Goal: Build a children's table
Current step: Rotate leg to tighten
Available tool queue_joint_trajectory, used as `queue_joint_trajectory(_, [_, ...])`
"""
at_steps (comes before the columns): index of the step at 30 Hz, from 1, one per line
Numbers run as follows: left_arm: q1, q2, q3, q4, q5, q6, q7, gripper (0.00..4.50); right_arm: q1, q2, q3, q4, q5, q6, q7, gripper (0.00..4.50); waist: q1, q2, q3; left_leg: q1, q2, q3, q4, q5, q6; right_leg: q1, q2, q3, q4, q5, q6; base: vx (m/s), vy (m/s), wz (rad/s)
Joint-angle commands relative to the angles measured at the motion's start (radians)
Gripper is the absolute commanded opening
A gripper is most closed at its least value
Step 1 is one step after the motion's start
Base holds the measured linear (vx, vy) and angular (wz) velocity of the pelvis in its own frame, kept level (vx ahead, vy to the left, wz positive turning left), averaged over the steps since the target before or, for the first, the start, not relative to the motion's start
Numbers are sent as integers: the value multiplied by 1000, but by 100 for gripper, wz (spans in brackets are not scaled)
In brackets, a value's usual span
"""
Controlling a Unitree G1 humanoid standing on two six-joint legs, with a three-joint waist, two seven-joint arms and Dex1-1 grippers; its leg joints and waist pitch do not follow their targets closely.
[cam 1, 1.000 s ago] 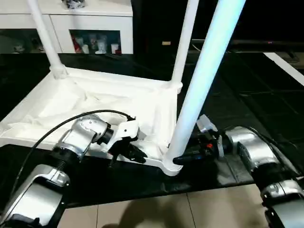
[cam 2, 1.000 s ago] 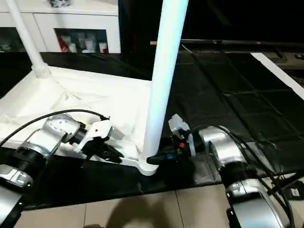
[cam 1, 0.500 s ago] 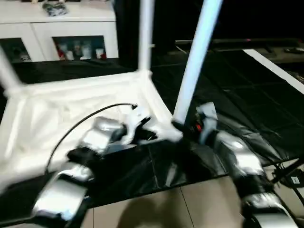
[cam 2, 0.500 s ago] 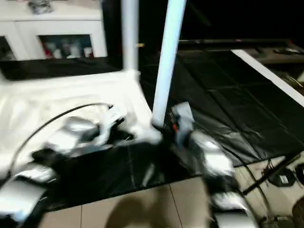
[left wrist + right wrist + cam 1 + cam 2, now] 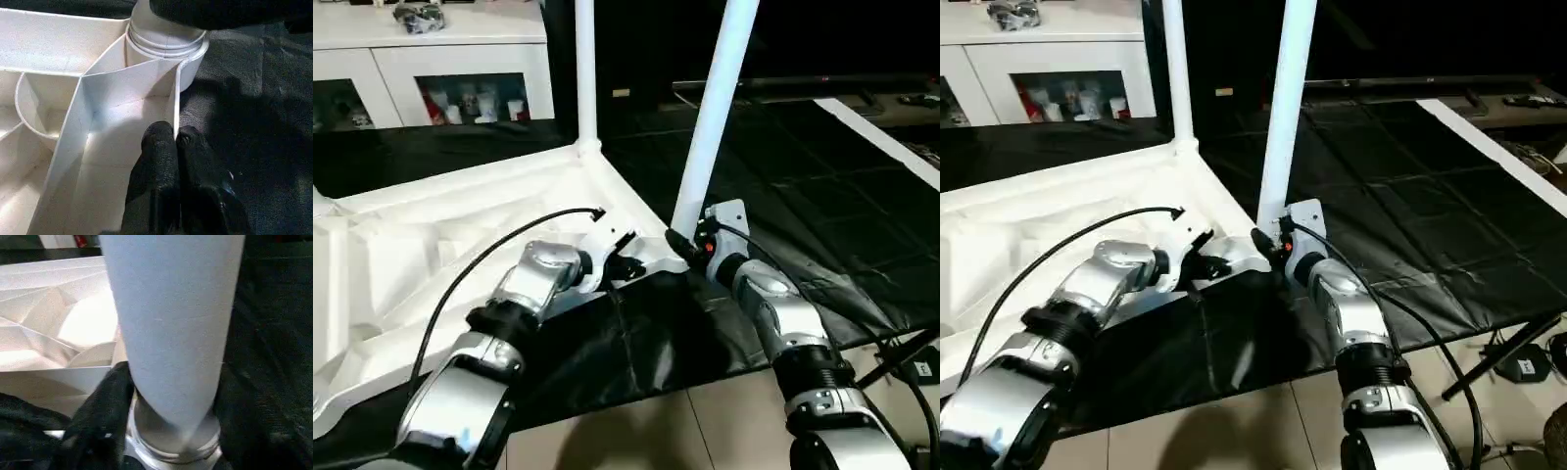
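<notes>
The white table top [image 5: 431,245] lies upside down on a black cloth, ribbed underside up. A tapered white leg [image 5: 717,108] stands in the near corner socket [image 5: 166,44], and another leg [image 5: 585,78] rises from the far corner. My left gripper [image 5: 634,266] is shut on the top's thin rim wall [image 5: 175,98] just beside that near socket. My right gripper [image 5: 681,245] is shut on the base of the near leg [image 5: 171,323], one black finger [image 5: 100,406] on each side of it.
A white glass-door cabinet [image 5: 460,69] stands at the back left. The black cloth [image 5: 822,196] spreads to the right, with a white strip [image 5: 881,137] along it. Tiled floor [image 5: 656,421] lies in front, and cables [image 5: 915,362] lie at the right edge.
The whole view has shifted and tilted. Both grippers keep their holds, and my arms now reach farther out, with the near corner of the top farther from me.
</notes>
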Motion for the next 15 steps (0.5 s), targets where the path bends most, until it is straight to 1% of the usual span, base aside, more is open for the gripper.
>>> queue_joint_trajectory(1, [-5, -39, -30, -37, -36, -51, -51, 0, 19, 54, 141, 24, 21, 30, 120, 276, 7, -3, -50, -4, 21, -10, -70, -287, 31, 42, -52, 39, -89, -364, -164, 0, 0, 0])
queue_joint_trajectory(2, [7, 2, -41, -45, -31, -70, -103, 0, 38, 1, 151, 10, 15, 4, 186, 303, 9, -3, -52, -6, 21, -10, -70, -265, 38, 47, -53, 39, -85, -332, -172, 0, 0, 0])
queue_joint_trajectory(3, [9, 9, -44, -46, -30, -76, -113, 0, 41, -10, 154, 9, 10, -4, 197, 311, 8, -11, -53, -8, 21, -8, -67, -254, 44, 48, -52, 40, -84, -316, -174, 0, 0, 0])
queue_joint_trajectory(4, [15, 31, -48, -53, -32, -82, -143, 0, 50, -45, 156, 4, -1, -23, 235, 316, 11, -8, -54, -5, 23, -6, -65, -232, 52, 48, -54, 42, -78, -279, -188, 0, 0, 0])
queue_joint_trajectory(5, [20, 47, -52, -58, -33, -96, -167, 0, 55, -68, 155, -2, -3, -30, 265, 335, 11, -6, -55, -5, 23, -3, -62, -210, 60, 48, -53, 42, -76, -243, -204, 0, 0, 0])
queue_joint_trajectory(6, [22, 51, -53, -62, -33, -102, -179, 0, 57, -75, 154, -6, -1, -31, 278, 335, 13, -6, -55, -5, 24, -3, -62, -201, 64, 48, -54, 43, -73, -224, -212, 0, 0, 0])
queue_joint_trajectory(7, [31, 68, -60, -73, -34, -111, -220, 0, 62, -100, 152, -21, 7, -35, 324, 348, 13, -9, -57, -7, 23, -3, -61, -188, 68, 51, -52, 43, -70, -204, -218, 0, 0, 0])
queue_joint_trajectory(8, [38, 82, -67, -80, -32, -113, -247, 0, 66, -120, 150, -32, 13, -38, 357, 356, 20, -7, -57, -6, 25, -2, -60, -165, 81, 53, -52, 42, -63, -155, -235, 0, 0, 0])
queue_joint_trajectory(9, [46, 95, -73, -89, -26, -125, -269, 0, 69, -137, 150, -44, 19, -37, 388, 362, 20, -7, -57, -6, 26, -2, -59, -157, 85, 53, -52, 42, -61, -143, -240, 0, 0, 0])
queue_joint_trajectory(10, [46, 96, -74, -90, -26, -126, -271, 0, 69, -138, 150, -45, 19, -36, 390, 362, 22, -6, -57, -4, 27, -1, -59, -150, 88, 52, -51, 42, -59, -124, -250, 0, 0, 0])
queue_joint_trajectory(11, [56, 114, -82, -102, -30, -134, -313, 0, 70, -167, 148, -51, 30, -38, 439, 362, 26, -6, -58, -2, 27, -1, -58, -149, 87, 53, -51, 42, -59, -117, -255, 0, 0, 0])
queue_joint_trajectory(12, [70, 139, -96, -116, -34, -156, -372, 0, 67, -206, 144, -54, 40, -44, 505, 362, 29, -5, -57, -2, 29, -1, -58, -155, 89, 54, -50, 41, -55, -103, -268, 0, 0, 0])
queue_joint_trajectory(15, [76, 161, -113, -119, -31, -186, -419, 0, 63, -236, 150, -55, 56, -66, 571, 362, 37, -1, -55, 1, 32, 3, -58, -175, 82, 51, -48, 40, -56, -121, -271, 0, 0, 0])
